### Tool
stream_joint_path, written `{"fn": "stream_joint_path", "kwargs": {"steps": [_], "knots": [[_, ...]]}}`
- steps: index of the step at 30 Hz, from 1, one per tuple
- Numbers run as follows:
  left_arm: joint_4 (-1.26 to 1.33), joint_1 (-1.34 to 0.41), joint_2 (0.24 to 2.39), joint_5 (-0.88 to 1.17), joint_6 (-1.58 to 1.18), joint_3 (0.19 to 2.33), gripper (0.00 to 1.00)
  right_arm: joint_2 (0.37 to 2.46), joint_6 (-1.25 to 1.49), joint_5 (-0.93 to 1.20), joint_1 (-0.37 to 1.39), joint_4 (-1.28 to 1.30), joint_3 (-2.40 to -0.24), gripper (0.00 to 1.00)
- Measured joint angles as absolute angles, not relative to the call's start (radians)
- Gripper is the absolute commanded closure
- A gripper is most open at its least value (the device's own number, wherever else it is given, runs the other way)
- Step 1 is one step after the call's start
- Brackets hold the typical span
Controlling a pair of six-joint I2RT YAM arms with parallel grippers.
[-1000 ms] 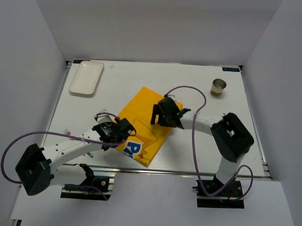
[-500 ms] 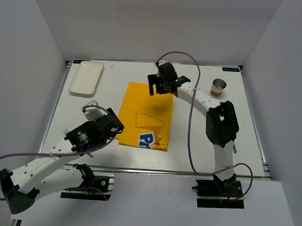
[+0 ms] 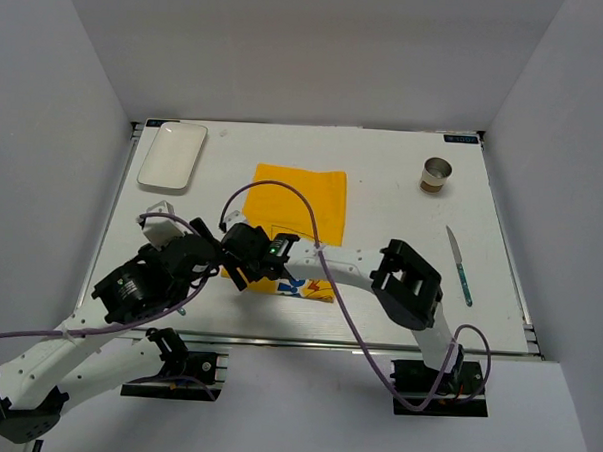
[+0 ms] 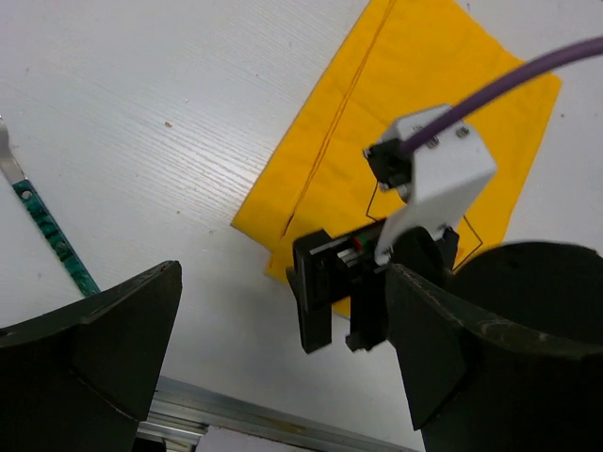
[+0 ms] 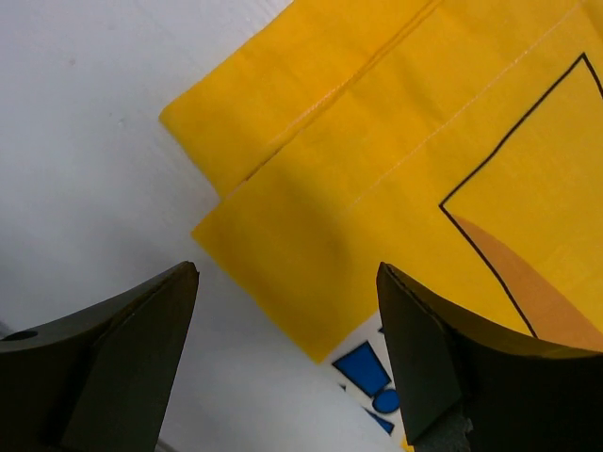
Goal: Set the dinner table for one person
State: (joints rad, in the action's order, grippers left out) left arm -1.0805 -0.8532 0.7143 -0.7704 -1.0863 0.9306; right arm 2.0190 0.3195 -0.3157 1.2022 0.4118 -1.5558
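So the worktop (image 3: 384,160) takes up the middle of the top view, with its long axis running left to right. It's flat and white with a faint grain, and there's a metal rail (image 4: 245,419) along the near edge. A small sticker (image 3: 462,139) sits at the far right corner, but the writing is too tiny for us to read.

The mat (image 3: 308,201) is yellow stitched cloth lying around the middle, long axis running far to near. We can see a folded layer at its near left corner. The print has black outlines, an orange patch and some blue lettering near the front edge. The lettering is mostly hidden, so we can't read it.

The plate (image 3: 172,155) is a white rounded rectangle in the far left corner.

The left end effector (image 4: 283,273) is spread wide with nothing in it, above the near left part of the worktop. The right end effector (image 5: 287,273) is also wide and empty, over the mat's near left corner.

The knife (image 3: 459,265) lies on the right side with its teal handle nearest us and the blade pointing away. The cup (image 3: 436,175) looks metallic and round, and it's upright at the far right. We can also see a teal-handled utensil (image 4: 47,235) just left of the mat.
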Motion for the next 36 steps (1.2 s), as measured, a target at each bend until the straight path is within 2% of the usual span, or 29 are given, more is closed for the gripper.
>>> {"fn": "stream_joint_path", "kwargs": {"steps": [9,17,20,29,30,32,33,35,36], "knots": [[-1.173,-0.852,0.661,-0.77,-1.073,0.929,0.02,2.167,0.342,-0.381,1.221,0.445,-1.666,0.22],[-1.178,-0.853,0.532,-0.779,-1.105,0.928,0.02,2.183,0.367,-0.384,1.258,0.45,-1.7,0.22],[-1.178,-0.853,0.508,-0.783,-1.119,0.928,0.02,2.184,0.379,-0.388,1.281,0.456,-1.7,0.26],[-1.179,-0.853,0.498,-0.79,-1.14,0.928,0.02,2.219,0.429,-0.44,1.303,0.478,-1.707,0.5],[-1.179,-0.853,0.498,-0.79,-1.141,0.927,0.02,2.221,0.434,-0.447,1.303,0.478,-1.707,0.59],[-1.179,-0.853,0.498,-0.79,-1.142,0.925,0.02,2.221,0.438,-0.462,1.302,0.48,-1.707,0.69],[-1.179,-0.853,0.498,-0.79,-1.142,0.925,0.02,2.223,0.442,-0.469,1.302,0.481,-1.707,0.81],[-1.179,-0.853,0.498,-0.79,-1.142,0.925,0.02,2.223,0.442,-0.479,1.301,0.482,-1.707,0.99],[-1.179,-0.853,0.498,-0.79,-1.142,0.925,0.02,2.223,0.442,-0.483,1.301,0.482,-1.707,1.0]]}}
